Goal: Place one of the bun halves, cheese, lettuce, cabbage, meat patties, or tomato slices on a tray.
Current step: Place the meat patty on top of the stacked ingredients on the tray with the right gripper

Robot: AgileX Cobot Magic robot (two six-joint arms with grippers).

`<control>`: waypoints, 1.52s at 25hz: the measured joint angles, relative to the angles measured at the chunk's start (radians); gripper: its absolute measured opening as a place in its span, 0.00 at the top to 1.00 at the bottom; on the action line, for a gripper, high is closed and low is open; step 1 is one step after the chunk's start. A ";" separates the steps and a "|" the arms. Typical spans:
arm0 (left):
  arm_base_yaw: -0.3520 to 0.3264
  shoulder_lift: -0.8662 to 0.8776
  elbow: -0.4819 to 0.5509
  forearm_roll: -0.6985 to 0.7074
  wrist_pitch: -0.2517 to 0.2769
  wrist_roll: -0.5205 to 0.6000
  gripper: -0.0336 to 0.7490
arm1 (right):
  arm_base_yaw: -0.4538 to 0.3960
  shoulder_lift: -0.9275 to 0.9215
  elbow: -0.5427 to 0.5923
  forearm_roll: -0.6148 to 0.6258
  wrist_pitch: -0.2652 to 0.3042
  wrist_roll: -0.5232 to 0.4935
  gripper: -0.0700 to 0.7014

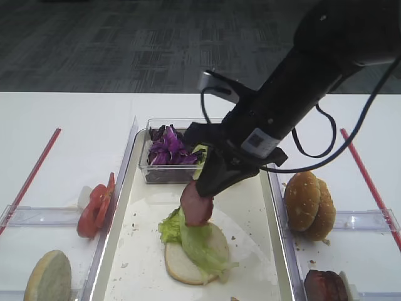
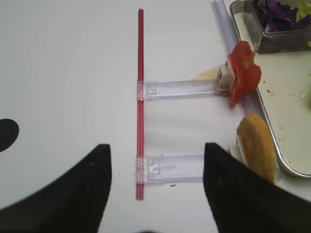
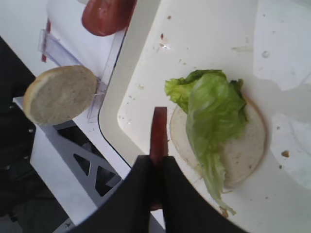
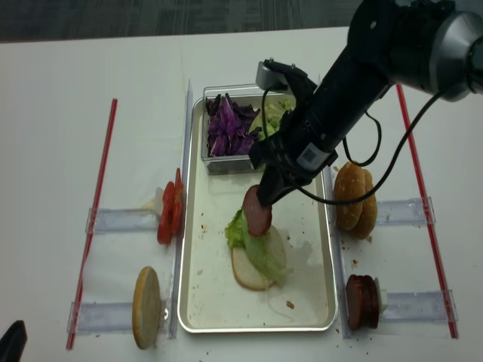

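Right end effector (image 1: 202, 191) is pinched on a meat patty (image 1: 197, 205), gripping it by its upper edge so the disc hangs on edge above the tray (image 1: 250, 263). The patty hangs just over the far side of the bun half (image 1: 188, 260), which lies flat on the tray toward the front edge of the bench (image 1: 69, 125) with a lettuce leaf (image 1: 194, 241) draped across it. In the right wrist view the patty shows only as a thin dark-red strip beside the bun, not over its middle.

The main risk, as I judge it, is the vertical hold: let go as it hangs, the patty could land on its rim, roll or flop sideways, and end up on bare tray or half off the bun. The lettuce is crinkled and loose, so a descending patty or fingertip could drag it off the bread or shove the bun along the tray. The patty may also stick to the fingers and lift away again. The low arm passes close to the clear tub holding the cabbage (image 1: 168, 147) at the tray's far end and could nudge it.

Left end effector (image 2: 155, 170) is spread wide and holds nothing, over the bench's left side, near a red strip (image 2: 140, 97), the tomato slices (image 2: 244, 73) and another bun half (image 2: 257, 153).
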 joint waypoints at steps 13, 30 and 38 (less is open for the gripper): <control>0.000 0.000 0.000 0.000 0.000 0.000 0.42 | -0.019 0.108 -0.004 0.132 0.103 -0.156 0.83; 0.000 0.000 0.000 0.000 0.000 0.000 0.42 | -0.019 0.213 -0.004 0.132 0.099 -0.201 0.83; 0.000 0.000 0.000 0.000 0.000 0.000 0.42 | -0.021 0.250 -0.004 0.132 0.099 -0.216 0.83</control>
